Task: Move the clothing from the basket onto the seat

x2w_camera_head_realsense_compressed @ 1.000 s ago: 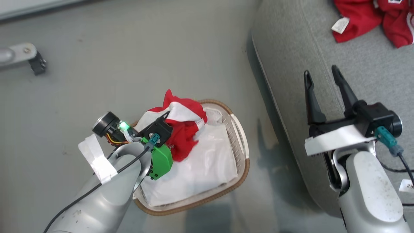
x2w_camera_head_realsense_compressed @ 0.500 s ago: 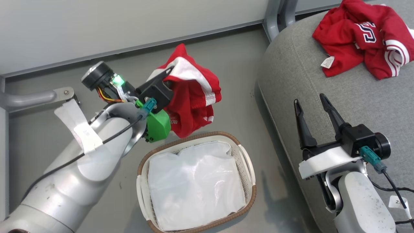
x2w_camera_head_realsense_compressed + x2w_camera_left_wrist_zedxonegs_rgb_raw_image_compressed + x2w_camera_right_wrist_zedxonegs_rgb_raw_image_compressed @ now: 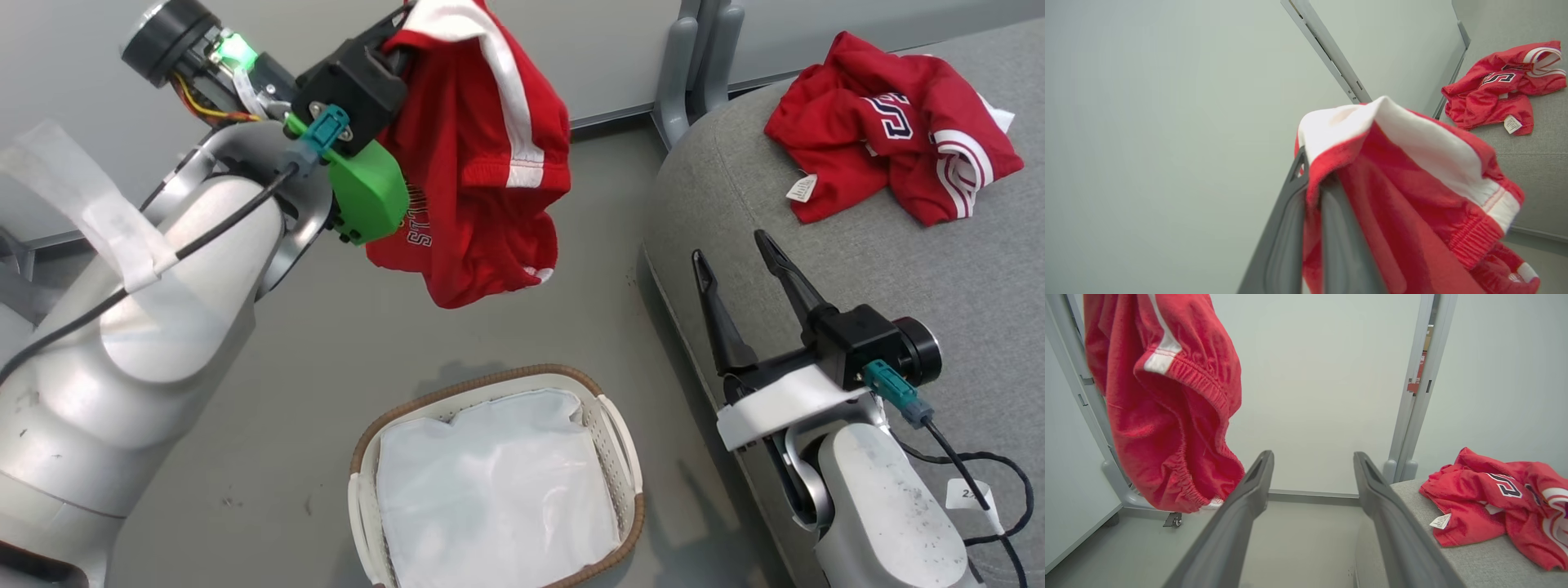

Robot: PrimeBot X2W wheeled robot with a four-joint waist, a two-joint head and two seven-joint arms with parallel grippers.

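Note:
My left gripper [image 3: 397, 28] [image 3: 1312, 181] is shut on red shorts with white stripes [image 3: 482, 163] [image 3: 1412, 196] [image 3: 1167, 416]. This clothing hangs in the air, high above the floor and beyond the basket. The white basket with a brown rim [image 3: 608, 425] stands on the floor, and only its glossy white liner [image 3: 498, 490] shows inside it. A second red garment with a dark-and-white number and a white tag [image 3: 890, 155] [image 3: 1498, 90] [image 3: 1494, 498] lies crumpled on the grey seat [image 3: 898, 269] [image 3: 1474, 559]. My right gripper [image 3: 731, 247] [image 3: 1313, 457] is open and empty at the seat's near edge.
A grey metal post [image 3: 694, 65] [image 3: 1412, 396] rises at the seat's far left corner, against a pale wall. A black cable with a white label [image 3: 980, 482] loops on the seat beside my right arm. Grey floor [image 3: 343, 359] lies between basket and wall.
My left gripper has lifted the red shorts out of the basket and high above it. The head view has tilted up toward the wall. My right gripper stays open.

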